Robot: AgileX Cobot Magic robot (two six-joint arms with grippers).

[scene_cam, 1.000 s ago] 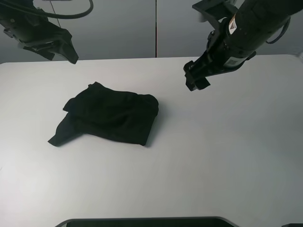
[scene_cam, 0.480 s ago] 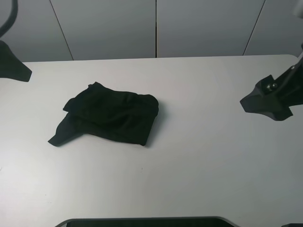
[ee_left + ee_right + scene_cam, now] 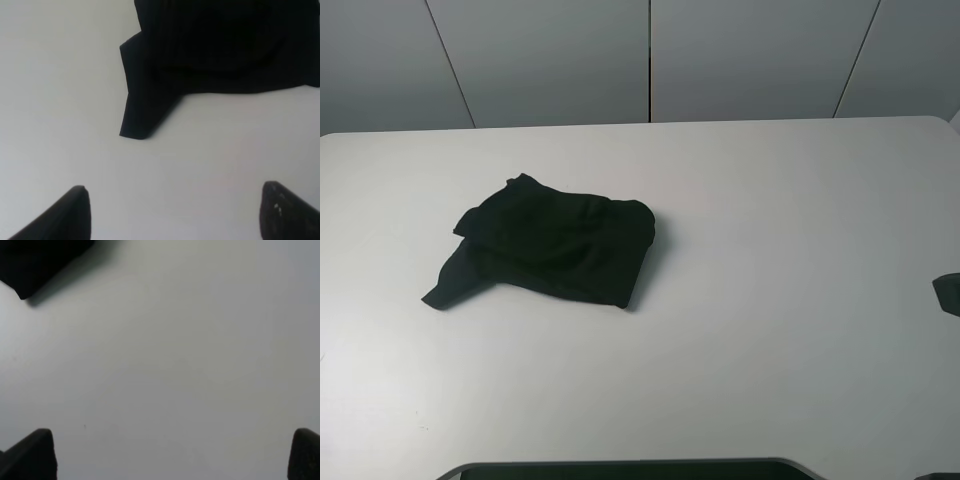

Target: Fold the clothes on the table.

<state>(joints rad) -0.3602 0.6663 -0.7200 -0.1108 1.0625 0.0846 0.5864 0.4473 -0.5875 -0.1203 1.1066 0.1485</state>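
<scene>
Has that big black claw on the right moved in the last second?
Yes. The right gripper has swung away from above the table, off toward the right edge, leaving the T-shirt untouched.

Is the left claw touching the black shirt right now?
Apart. The left wrist view shows bare table between the open left gripper and the shirt.

Black clothes (image 3: 552, 247) bunched on white table (image 3: 770, 300), left-centre

Bare lab-like test space: plain white table (image 3: 800, 380), grey panelled wall (image 3: 650, 60).
</scene>
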